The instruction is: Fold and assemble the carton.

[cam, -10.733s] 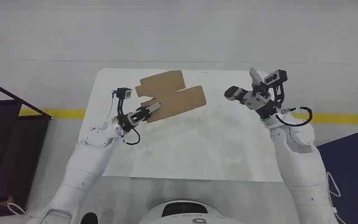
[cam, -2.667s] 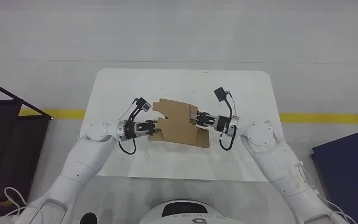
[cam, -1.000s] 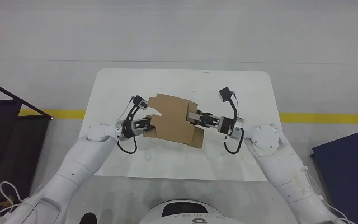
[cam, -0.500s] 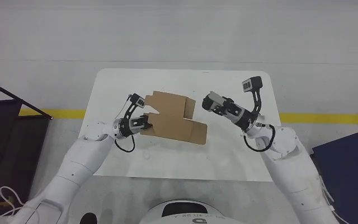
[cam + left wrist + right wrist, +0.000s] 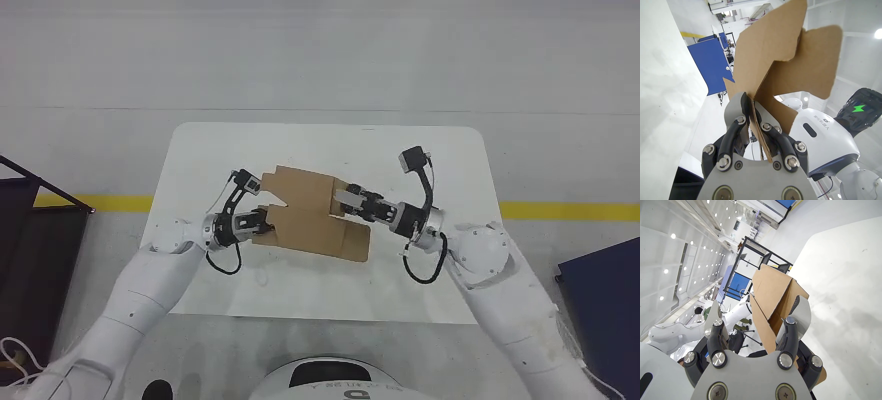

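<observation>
The brown cardboard carton point(image 5: 310, 208) is held partly unfolded over the middle of the white table point(image 5: 430, 280). My left gripper point(image 5: 256, 215) is at its left end, shut on a flap edge. In the left wrist view the gripper point(image 5: 751, 108) pinches the cardboard sheet point(image 5: 783, 56) between both pads. My right gripper point(image 5: 350, 200) is at the carton's right end and stands open. In the right wrist view the gripper point(image 5: 757, 306) straddles a carton wall point(image 5: 770, 289): one finger point(image 5: 800, 306) lies inside the open end, the other point(image 5: 715, 313) stays outside, apart from the cardboard.
The table's rounded edges lie well beyond the carton on every side. A yellow line point(image 5: 570, 211) crosses the floor beside the table. A dark frame point(image 5: 30, 180) stands off the left edge and a blue surface point(image 5: 610, 290) off the right.
Half a second ago my right gripper was lifted away to the right of the carton; it has come back to the carton's right end. The left gripper keeps its hold in place.
</observation>
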You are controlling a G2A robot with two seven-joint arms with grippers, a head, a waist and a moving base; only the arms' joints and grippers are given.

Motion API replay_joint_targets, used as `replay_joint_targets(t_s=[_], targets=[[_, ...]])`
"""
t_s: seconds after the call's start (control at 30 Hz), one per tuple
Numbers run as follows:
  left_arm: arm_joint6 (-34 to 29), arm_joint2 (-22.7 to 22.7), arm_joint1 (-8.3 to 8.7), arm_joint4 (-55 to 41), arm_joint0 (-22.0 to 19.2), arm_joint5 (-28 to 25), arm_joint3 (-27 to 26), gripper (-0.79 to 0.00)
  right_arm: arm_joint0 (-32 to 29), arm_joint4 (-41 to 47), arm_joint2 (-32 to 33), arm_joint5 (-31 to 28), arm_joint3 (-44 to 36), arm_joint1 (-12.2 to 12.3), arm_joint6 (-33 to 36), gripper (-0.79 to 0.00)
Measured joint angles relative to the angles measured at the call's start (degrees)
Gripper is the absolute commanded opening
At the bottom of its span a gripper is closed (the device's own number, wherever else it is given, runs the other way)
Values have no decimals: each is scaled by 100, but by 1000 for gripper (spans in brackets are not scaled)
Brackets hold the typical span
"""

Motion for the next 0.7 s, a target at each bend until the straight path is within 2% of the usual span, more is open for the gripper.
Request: replay_joint_targets(t_s=[0.27, 0.47, 0.53, 0.63, 0.7], targets=[[-24, -11, -36, 70, -12, 24, 24, -785, 132, 651, -222, -9, 162, -37, 392, -151], [141, 49, -38, 456, -42, -143, 107, -785, 243, 1384, -338, 44, 372, -69, 738, -194], [221, 105, -33, 592, -56, -222, 118, -785, 283, 1524, -377, 83, 431, -81, 757, -246], [326, 184, -14, 754, -85, -328, 119, -785, 358, 1584, -435, 150, 497, -98, 730, -391], [385, 239, 2, 808, -104, -385, 115, -785, 405, 1586, -474, 183, 520, -108, 722, -449]])
